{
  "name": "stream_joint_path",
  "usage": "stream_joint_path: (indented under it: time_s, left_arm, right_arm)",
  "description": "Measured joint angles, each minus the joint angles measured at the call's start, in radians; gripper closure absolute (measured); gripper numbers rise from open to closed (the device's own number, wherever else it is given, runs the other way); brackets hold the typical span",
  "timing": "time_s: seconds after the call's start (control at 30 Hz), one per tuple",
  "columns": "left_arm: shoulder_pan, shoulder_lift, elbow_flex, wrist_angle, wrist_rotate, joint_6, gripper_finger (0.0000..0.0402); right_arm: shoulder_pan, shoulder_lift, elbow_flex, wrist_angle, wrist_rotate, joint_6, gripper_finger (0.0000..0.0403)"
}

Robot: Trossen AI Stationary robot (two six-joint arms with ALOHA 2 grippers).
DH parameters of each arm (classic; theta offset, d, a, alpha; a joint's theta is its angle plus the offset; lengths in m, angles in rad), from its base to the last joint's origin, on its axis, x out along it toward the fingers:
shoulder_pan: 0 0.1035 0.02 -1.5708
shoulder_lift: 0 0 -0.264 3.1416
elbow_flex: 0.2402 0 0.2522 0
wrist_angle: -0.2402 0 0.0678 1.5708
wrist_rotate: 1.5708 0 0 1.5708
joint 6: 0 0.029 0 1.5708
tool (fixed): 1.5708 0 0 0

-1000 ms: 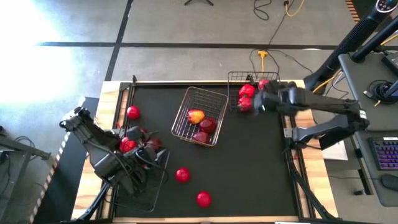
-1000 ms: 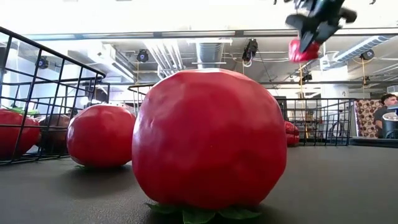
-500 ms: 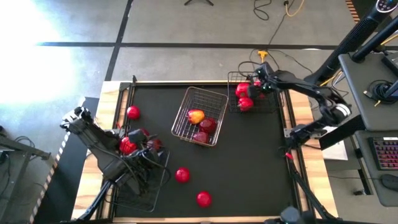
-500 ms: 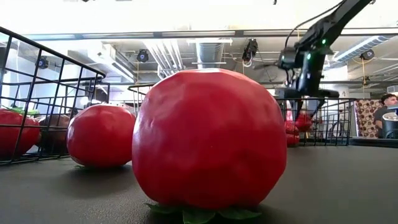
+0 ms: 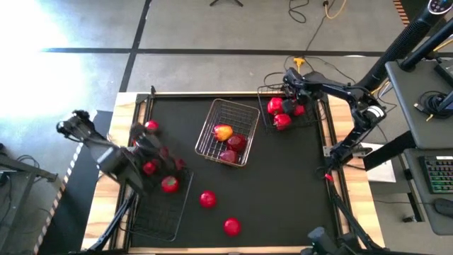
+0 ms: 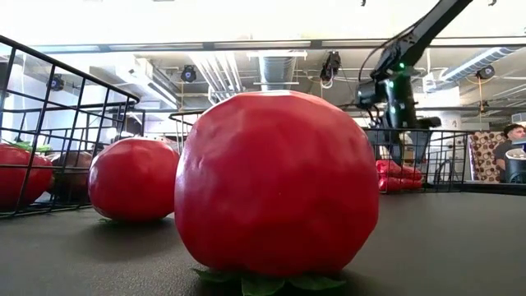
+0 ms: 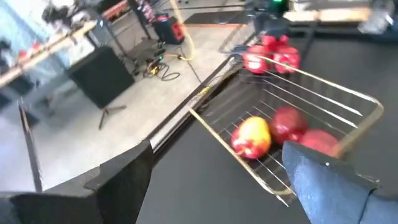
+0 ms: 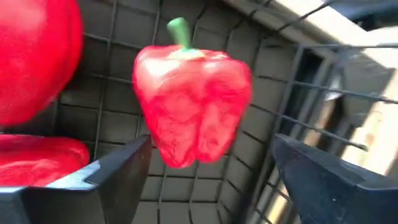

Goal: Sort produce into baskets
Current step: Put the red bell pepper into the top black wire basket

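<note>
Red peppers (image 5: pixel 281 112) sit in the black wire basket (image 5: pixel 265 91) at the far right corner of the table (image 5: pixel 283 184). The right gripper (image 5: pixel 291 94) is over that basket. Its two dark fingers (image 8: pixel 336 180) are spread wide apart, and a red bell pepper (image 8: pixel 191 99) with a green stem shows between them, not touching either finger. More red peppers lie beside it in the same basket.

Near the middle of the far edge sits the silvery basket (image 5: pixel 243 110). It holds a yellow-red apple (image 5: pixel 223 132) and two dark red apples (image 5: pixel 235 142).

The left gripper (image 5: pixel 145 134) is up over the left side of the table. Its fingers (image 7: pixel 329 183) are spread wide and nothing is between them. Another black basket (image 5: pixel 159 227) lies near the left front corner, with tomatoes (image 5: pixel 169 184) at its far end, close under the arm.

Two more tomatoes lie on the bare black table top. One (image 5: pixel 207 200) is just right of that basket and the other (image 5: pixel 231 227) is nearer the front edge. One more red fruit (image 5: pixel 151 127) is near the left edge, close to the left gripper.
</note>
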Motion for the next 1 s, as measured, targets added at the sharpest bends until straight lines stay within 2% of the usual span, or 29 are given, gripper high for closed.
stream_joint_path:
  time_s: [0.13,0.27,0.47,0.6,0.77,0.9,1.0]
  left_arm:
    - [0.077,-0.12,-0.064,0.009,-0.003,-0.037,0.0065]
    - [0.156,-0.217,-0.141,0.017,-0.004,-0.106,0.0065]
    - [0.234,-0.303,-0.262,0.094,-0.021,-0.135,0.0065]
    - [0.245,-0.309,-0.326,0.159,-0.021,-0.134,0.0065]
    - [0.245,-0.27,-0.358,0.197,-0.034,-0.037,0.0065]
    - [0.245,-0.226,-0.358,0.247,-0.026,0.066,0.0065]
    - [0.25,-0.189,-0.358,0.256,-0.015,0.069,0.0065]
  right_arm:
    - [0.049,-0.08,0.067,-0.025,0.086,0.031,0.0063]
    - [0.177,-0.224,0.055,0.034,0.093,0.113,0.0061]
    - [0.475,-0.444,-0.108,0.24,0.084,0.154,0.006]
    - [0.634,-0.535,-0.276,0.488,0.084,0.156,0.006]
    - [0.723,-0.553,-0.457,0.839,0.084,0.126,0.006]
    - [0.735,-0.52,-0.528,1.036,0.075,0.151,0.006]
    - [0.737,-0.485,-0.554,1.149,0.072,0.105,0.006]
